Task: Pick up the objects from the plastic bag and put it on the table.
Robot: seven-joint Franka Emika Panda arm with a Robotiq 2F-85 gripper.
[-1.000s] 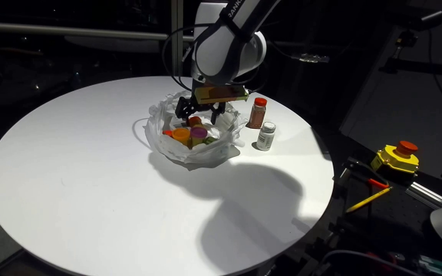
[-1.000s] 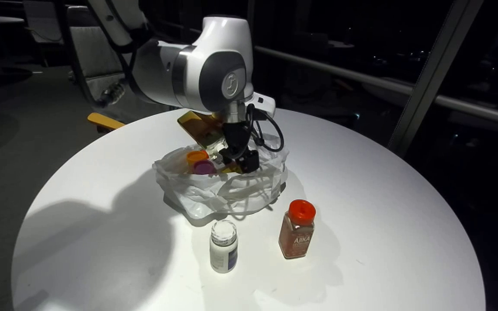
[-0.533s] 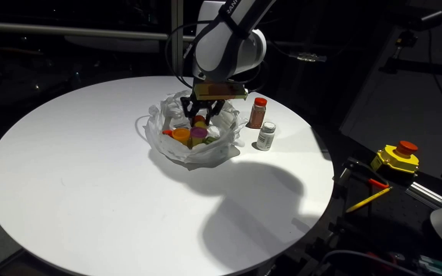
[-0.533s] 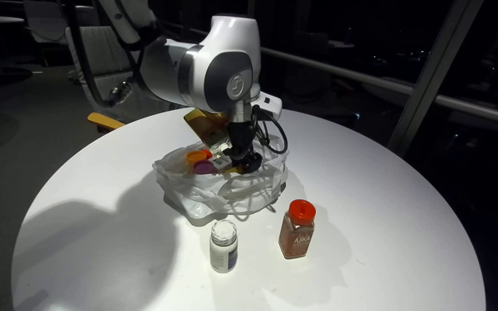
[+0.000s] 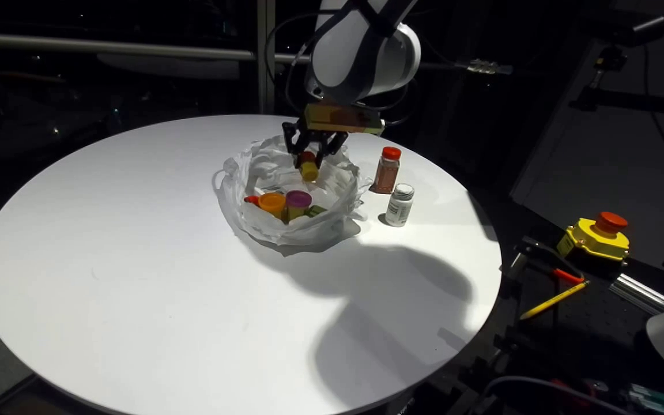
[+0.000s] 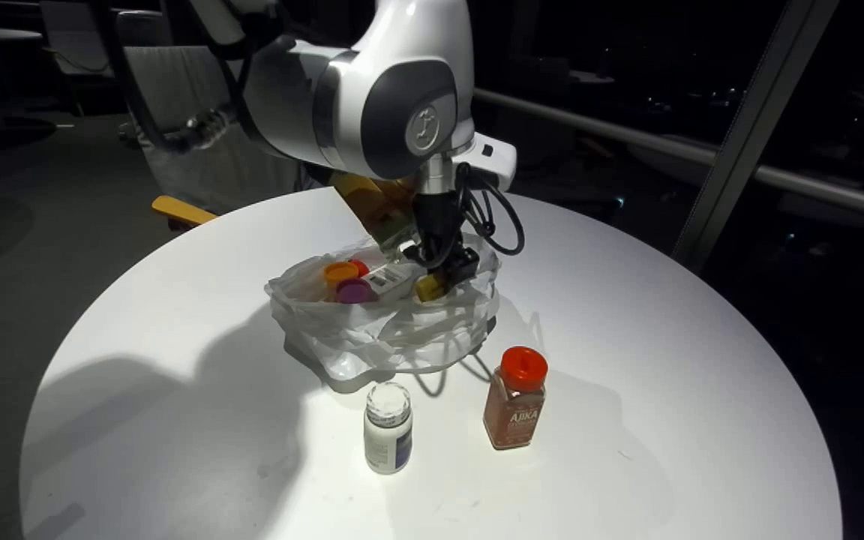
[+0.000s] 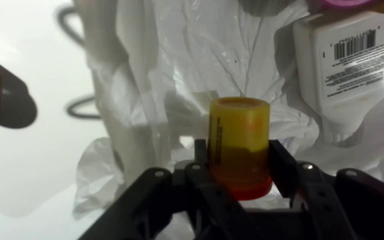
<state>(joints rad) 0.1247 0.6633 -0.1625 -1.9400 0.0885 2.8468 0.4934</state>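
The hand [image 7: 238, 156] is clamped on the yellow tub [image 7: 240, 125], gripping opposite sides of its wall close to the red end. The tub hangs tilted over the bag [image 6: 387, 334], red end up; whether its base clears the bag's rim is hard to tell. It looks light and stiff, plastic smooth enough to twist in a loose pinch; the wall should be the place to hold, since the red end, probably a lid, might pop off if pulled alone. Inside the bag sit the orange tub [image 5: 272, 204] and the purple-lidded tub [image 5: 297, 206], with the bottle [image 7: 350, 63] lying beside them. The bottle should handle as light, slick and rigid, best taken across its sides. Outside the bag, near it, the jar [image 6: 387, 439] and the shaker [image 6: 514, 409] stand upright on the counter [image 5: 136, 288]. The bag's wall appears thin and floppy, soft enough to snag on a lifted tub or drag along with it.
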